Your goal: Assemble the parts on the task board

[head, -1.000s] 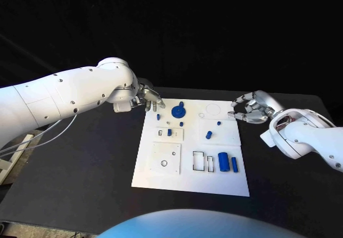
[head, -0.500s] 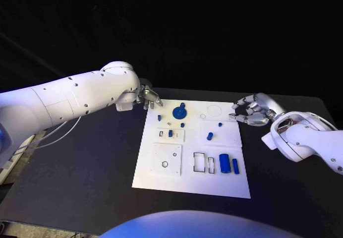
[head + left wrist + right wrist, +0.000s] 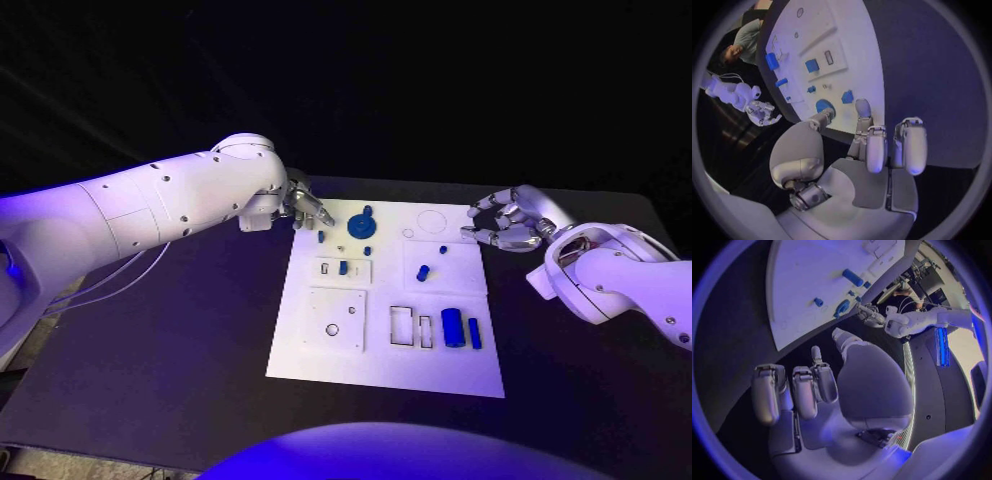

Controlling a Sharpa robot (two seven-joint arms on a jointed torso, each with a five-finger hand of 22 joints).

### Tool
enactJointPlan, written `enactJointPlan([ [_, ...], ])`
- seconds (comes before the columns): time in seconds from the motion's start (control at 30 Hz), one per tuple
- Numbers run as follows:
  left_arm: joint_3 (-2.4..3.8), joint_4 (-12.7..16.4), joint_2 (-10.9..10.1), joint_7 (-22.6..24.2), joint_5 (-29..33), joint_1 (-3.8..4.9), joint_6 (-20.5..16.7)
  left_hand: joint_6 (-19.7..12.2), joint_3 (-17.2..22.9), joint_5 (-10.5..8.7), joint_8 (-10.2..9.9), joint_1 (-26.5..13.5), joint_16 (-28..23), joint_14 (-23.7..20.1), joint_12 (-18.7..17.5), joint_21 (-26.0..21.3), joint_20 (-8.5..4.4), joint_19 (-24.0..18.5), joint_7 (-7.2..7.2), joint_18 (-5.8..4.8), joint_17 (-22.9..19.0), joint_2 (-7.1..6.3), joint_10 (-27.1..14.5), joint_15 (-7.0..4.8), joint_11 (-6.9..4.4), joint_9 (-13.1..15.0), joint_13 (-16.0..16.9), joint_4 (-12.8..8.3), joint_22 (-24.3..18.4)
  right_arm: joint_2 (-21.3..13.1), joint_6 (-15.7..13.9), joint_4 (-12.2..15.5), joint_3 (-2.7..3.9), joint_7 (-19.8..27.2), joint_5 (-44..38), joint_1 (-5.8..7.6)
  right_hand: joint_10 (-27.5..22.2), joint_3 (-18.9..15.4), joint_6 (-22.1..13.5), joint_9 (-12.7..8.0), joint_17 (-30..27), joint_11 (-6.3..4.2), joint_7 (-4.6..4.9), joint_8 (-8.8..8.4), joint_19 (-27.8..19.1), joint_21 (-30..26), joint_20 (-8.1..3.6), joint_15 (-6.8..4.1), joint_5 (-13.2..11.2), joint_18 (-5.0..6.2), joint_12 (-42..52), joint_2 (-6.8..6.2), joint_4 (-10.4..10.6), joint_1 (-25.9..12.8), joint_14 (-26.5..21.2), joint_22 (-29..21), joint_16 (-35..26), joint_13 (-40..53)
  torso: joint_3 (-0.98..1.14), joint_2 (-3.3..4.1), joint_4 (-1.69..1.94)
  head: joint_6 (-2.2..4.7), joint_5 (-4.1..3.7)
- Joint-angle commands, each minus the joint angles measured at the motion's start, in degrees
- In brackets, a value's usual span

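white task board (image 3: 378, 352) centred on black table (image 3: 173, 350), blue parts (image 3: 453, 327) scattered across it. left hand (image 3: 303, 207) empty, fingers apart, at far-left corner. right hand (image 3: 502, 222) empty, fingers curled, at far-right edge.

The worktop (image 3: 173, 340) is seen as plain black, without pattern. The task board (image 3: 378, 370) on it is white, marked with thin dark outlines of rectangles and small circles. Blue is carried by the parts: a round disc-shaped part (image 3: 361, 226) toward the board's 11 o'clock corner, a small peg (image 3: 423, 272) near the middle, and a thick cylinder (image 3: 453, 327) with a slimmer bar (image 3: 475, 333) beside it toward 4 o'clock. Both arms are cased in white, dotted with small dark screw holes. The left hand (image 3: 304, 207) and the right hand (image 3: 503, 221) are finished in silver metal, with darker joints between the pale segments.
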Motion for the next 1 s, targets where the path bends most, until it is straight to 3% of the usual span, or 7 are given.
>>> enactJointPlan([
  [0.03, -0.06, -0.05, 0.18, 0.66, 1.77, -0.11, 2.26, 1.26, -0.53, -0.23, -0.39, 1.52, 0.21, 6.16, 0.44, -0.35, 0.18, 1.72, -0.15, 0.98, 15.07, 0.28, -0.32, 0.15, -0.1, -0.09, -0.05, 0.08, 12.58, 0.05, -0.57, 0.08, 0.0, 0.82, -0.32, -0.04, -0.43, 0.17, -0.28, 0.08, 15.08, -0.04, -0.03, 0.26, 2.6, -0.26, -0.47, -0.45, 0.08, 0.74, -0.22, -0.14, 0.1, -0.48, 5.96, 12.23, 0.23, 6.58, 0.05, -0.04, 0.02, -0.06, 0.01],
  [0.37, -0.27, -0.34, 0.34, 0.59, 2.42, -0.27, 2.52, 4.21, -0.29, -0.17, -0.84, 4.59, 0.21, 6.16, 1.46, -0.39, -0.03, 1.75, -0.71, 0.98, 15.07, 1.82, 0.07, -0.12, -0.47, -0.24, 0.17, 0.59, 12.64, 0.1, -0.53, 0.06, 0.0, 0.87, -0.28, -0.04, -0.46, 0.2, -0.32, 0.09, 15.08, -0.04, -0.03, 0.31, 2.56, -0.34, -0.48, -0.46, 0.14, 0.76, -0.27, -0.14, 0.11, -0.55, 5.96, 12.2, 0.23, 6.54, -0.01, -0.03, 0.01, -0.14, -0.05],
  [0.63, -0.3, -0.4, 0.37, 0.69, 3.89, -0.3, 0.64, 5.85, 1.64, -0.24, -0.97, 7.99, 0.21, 6.16, 2.79, -0.18, -0.38, 1.94, -1.29, 0.93, 15.07, 3.69, 0.96, -0.53, -0.94, -0.05, 0.76, -0.06, 12.76, 0.14, -0.26, 0.01, 0.0, 0.72, -0.27, -0.04, -0.46, 0.2, -0.32, 0.09, 15.08, -0.04, -0.03, 0.31, 2.56, -0.34, -0.48, -0.46, 0.14, 0.76, -0.27, -0.14, 0.11, -0.55, 5.96, 12.2, 0.23, 6.54, 0.0, -0.02, 0.01, -0.4, -0.09],
  [1.0, -0.33, -0.42, 0.43, 0.69, 5.13, -0.3, 0.17, 6.18, 2.0, -0.25, -0.85, 8.33, 0.21, 6.16, 3.29, -0.03, -0.48, 2.03, -1.4, 0.89, 15.07, 3.76, 1.32, -0.61, -1.0, 0.09, 1.12, -0.16, 12.81, 0.21, -0.03, -0.04, 0.0, 0.58, -0.27, -0.04, -0.46, 0.25, -0.32, 0.11, 15.08, -0.05, -0.04, 0.38, 2.57, -0.34, -0.48, -0.46, 0.23, 0.76, -0.28, -0.09, 0.15, -0.64, 5.96, 12.2, 0.23, 6.53, 0.0, 0.0, 0.03, -0.73, -0.14],
])
